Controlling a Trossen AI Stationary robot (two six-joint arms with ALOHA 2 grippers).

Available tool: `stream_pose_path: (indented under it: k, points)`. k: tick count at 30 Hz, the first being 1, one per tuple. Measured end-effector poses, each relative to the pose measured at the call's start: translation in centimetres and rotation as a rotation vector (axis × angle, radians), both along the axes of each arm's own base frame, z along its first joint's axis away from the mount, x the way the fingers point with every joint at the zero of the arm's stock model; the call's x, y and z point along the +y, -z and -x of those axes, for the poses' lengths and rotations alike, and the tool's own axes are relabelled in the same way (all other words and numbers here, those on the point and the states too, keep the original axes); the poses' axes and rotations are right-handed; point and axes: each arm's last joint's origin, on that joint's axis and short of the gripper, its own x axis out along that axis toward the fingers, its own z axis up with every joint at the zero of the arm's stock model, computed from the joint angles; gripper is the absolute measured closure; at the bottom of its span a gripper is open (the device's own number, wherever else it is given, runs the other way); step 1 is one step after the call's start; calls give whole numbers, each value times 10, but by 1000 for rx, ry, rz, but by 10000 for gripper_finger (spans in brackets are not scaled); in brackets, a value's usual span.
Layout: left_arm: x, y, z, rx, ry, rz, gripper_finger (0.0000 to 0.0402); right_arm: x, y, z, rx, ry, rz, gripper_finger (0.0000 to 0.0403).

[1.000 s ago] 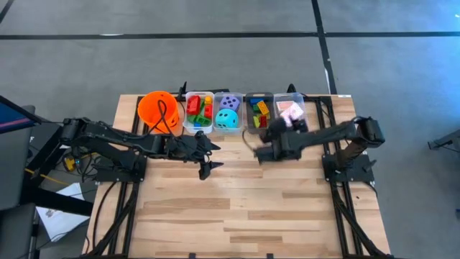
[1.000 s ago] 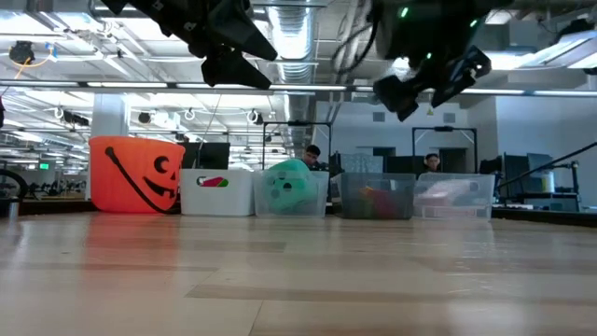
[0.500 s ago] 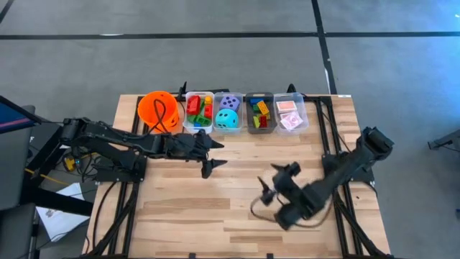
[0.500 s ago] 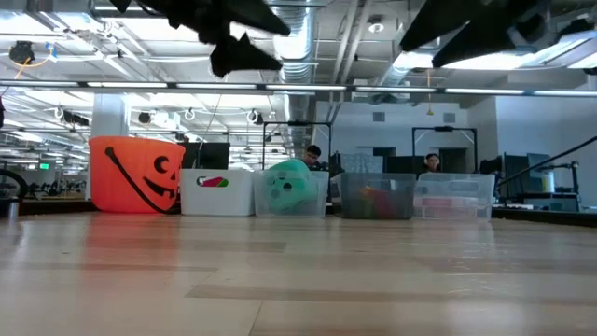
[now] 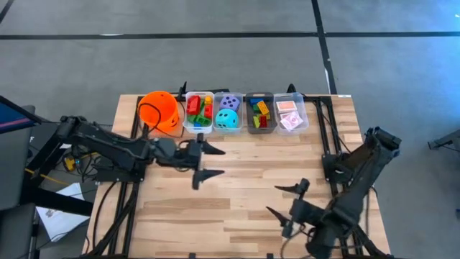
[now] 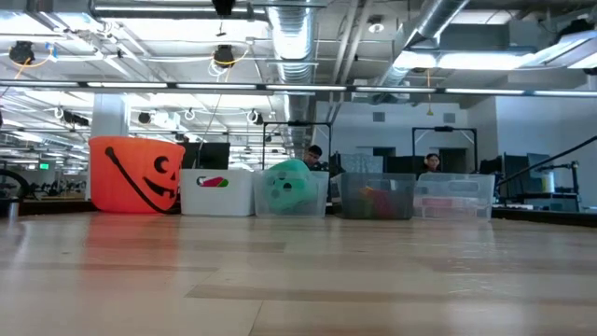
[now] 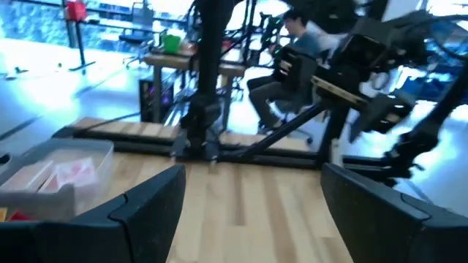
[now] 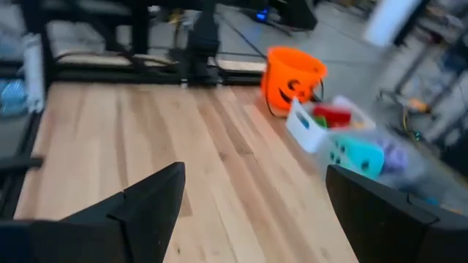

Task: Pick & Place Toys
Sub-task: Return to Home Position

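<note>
The toys lie in a row of bins at the table's far edge: red, green and yellow bricks [image 5: 199,110] in a white bin, a purple die [image 5: 230,102] and a teal die [image 5: 227,119] in the bin beside it, more bricks [image 5: 259,113] in a third, playing cards [image 5: 289,114] in a fourth. My left gripper [image 5: 206,162] is open and empty above the table's middle left, near the bins. My right gripper [image 5: 287,203] is open and empty above the near right part of the table.
An orange pumpkin-face bucket [image 5: 159,110] stands at the left end of the bin row. The bare wooden tabletop [image 5: 237,194] spreads in front of the bins. In the low view the bucket [image 6: 135,175] and bins [image 6: 373,196] line the far edge. People sit in the room behind.
My right gripper has swung away from the bins toward the table's near right edge, turning about as it went, and has left the low view. My left gripper has drawn back a little toward the table's near edge and risen out of the low view.
</note>
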Motion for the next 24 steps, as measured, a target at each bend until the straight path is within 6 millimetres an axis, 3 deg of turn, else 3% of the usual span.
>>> stream_pose_path:
  k: [3, 6, 12, 16, 24]
  points:
    - [-4, -16, 18, -44, 31, 12, 92, -2, -28, 10, 48, -87, 63, 76]
    - [-5, -28, 40, -49, 60, 12, 92, -18, -46, 23, 113, -145, 113, 76]
    - [3, -42, 86, -10, 65, 1, 92, -80, -58, 58, 208, -5, 110, 76]
    - [12, -28, 104, 7, -63, -17, 92, -113, -32, 78, 130, 89, 69, 76]
    - [30, 21, 132, -129, -348, 78, 92, -146, 71, 102, -70, 90, -170, 76]
